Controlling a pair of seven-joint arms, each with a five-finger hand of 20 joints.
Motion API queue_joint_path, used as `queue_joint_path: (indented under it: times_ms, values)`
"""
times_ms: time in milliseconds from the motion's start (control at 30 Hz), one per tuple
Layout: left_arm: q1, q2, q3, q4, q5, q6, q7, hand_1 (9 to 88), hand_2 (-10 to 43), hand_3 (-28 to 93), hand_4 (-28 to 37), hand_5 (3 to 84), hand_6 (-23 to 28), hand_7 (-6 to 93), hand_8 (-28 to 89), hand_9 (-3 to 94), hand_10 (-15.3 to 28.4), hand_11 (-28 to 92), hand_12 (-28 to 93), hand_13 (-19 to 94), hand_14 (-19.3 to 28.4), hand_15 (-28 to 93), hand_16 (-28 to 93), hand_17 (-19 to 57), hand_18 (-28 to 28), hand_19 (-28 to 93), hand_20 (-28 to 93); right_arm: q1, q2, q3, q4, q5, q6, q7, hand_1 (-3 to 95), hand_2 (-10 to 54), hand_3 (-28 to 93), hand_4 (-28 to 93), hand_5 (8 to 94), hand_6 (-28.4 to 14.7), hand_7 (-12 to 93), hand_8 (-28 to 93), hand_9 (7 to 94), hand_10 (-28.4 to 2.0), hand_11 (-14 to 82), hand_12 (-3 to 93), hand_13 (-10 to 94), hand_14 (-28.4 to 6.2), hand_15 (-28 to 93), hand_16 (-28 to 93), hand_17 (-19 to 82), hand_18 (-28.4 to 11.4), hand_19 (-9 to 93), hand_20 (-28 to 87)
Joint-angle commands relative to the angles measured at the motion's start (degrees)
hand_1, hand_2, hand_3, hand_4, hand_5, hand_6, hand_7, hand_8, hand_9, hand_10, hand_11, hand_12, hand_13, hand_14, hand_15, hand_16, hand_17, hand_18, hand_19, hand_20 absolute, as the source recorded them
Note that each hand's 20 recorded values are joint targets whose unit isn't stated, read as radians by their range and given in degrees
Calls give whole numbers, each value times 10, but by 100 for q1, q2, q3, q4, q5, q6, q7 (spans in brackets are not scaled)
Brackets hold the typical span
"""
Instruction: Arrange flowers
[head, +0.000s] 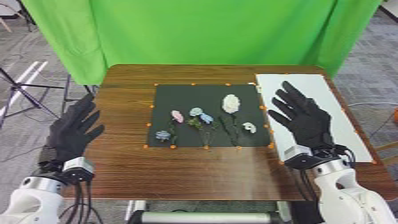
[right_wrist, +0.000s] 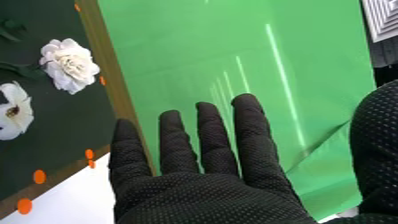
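flowers (head: 206, 118) lie on the black mat (head: 182, 93): a large white bloom (head: 231, 103), a small white bloom (head: 250, 127), a pink bloom (head: 177, 116) and blue blooms (head: 163, 135). right of the mat, the right hand (head: 307, 125) is open, fingers straight; left of the mat, the left hand (head: 67, 137) is open too.

A large white many-petalled flower (head: 231, 103), a pink flower (head: 177, 116), pale blue blossoms (head: 196, 112), a darker blue flower (head: 163, 135) and a small white open-petalled flower (head: 250, 127) lie apart on the dark mat (head: 178, 93), the large white bloom's green stem pointing nearward.
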Motion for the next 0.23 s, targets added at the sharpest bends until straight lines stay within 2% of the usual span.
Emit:
queue_joint_path:
  times_ms: [33,133,233]
  values:
    - [35,-11,-85,-16,15,-122,-105,218,-29,651,-283,183,11,148,-81,131,81,30,233,80,108,56,107,-168,188,325,67,-127,-34,10,-61,-56,180,-127,112,-11,799,-247,270,-29,78,-72,251,-94,-9,209,156,-102,-71,349,-48,-163,225,152]
    - [11,4,-50,-22,44,-43,-78,219,-30,647,-283,180,9,146,-79,129,79,27,235,78,107,52,109,-168,188,323,67,-148,-70,-88,-75,70,473,-281,111,-12,800,-246,259,-27,74,-69,244,-97,-11,209,155,-103,-77,360,-50,-164,227,149]
    - [32,-36,-56,-28,65,-80,-117,226,-31,624,-283,177,8,145,-78,127,77,21,239,77,105,49,112,-169,188,323,67,-82,-87,-168,-45,178,574,-374,111,-12,801,-246,258,-26,75,-68,245,-102,-10,210,159,-104,-78,366,-50,-167,235,152]
